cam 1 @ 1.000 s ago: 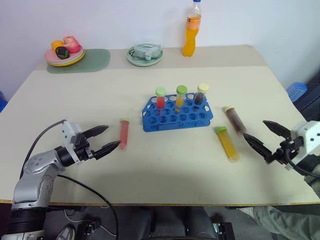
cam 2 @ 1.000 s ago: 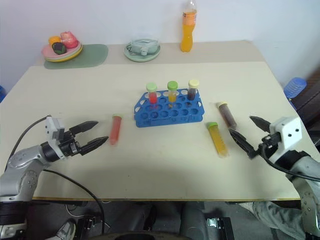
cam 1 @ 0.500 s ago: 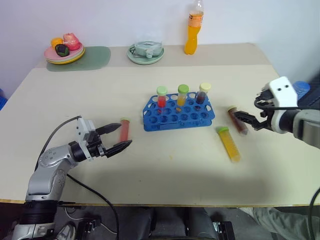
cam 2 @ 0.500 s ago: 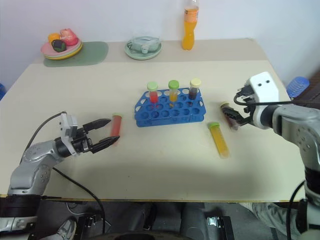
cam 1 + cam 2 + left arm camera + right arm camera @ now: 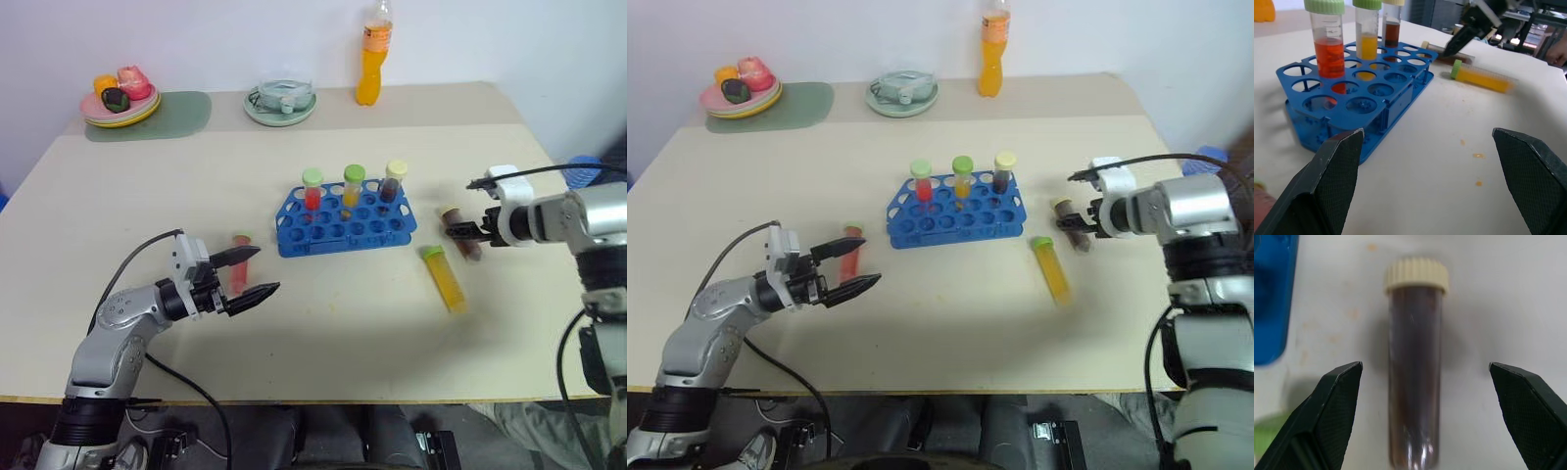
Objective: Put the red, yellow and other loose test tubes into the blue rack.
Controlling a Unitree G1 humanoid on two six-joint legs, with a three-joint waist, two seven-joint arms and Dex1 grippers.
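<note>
While both end effectors gape, right end effector (image 5: pixel 1425 418) straddles brown tube (image 5: pixel 1414 372) — no legible labels.

Blue rack (image 5: pixel 345 227) mid-desk (image 5: pixel 147 196) holds three upright tubes. Left gripper (image 5: pixel 251 275) jaws apart beside red tube (image 5: pixel 239 262); right gripper (image 5: pixel 458 231) over brown tube (image 5: pixel 460 232).
</note>
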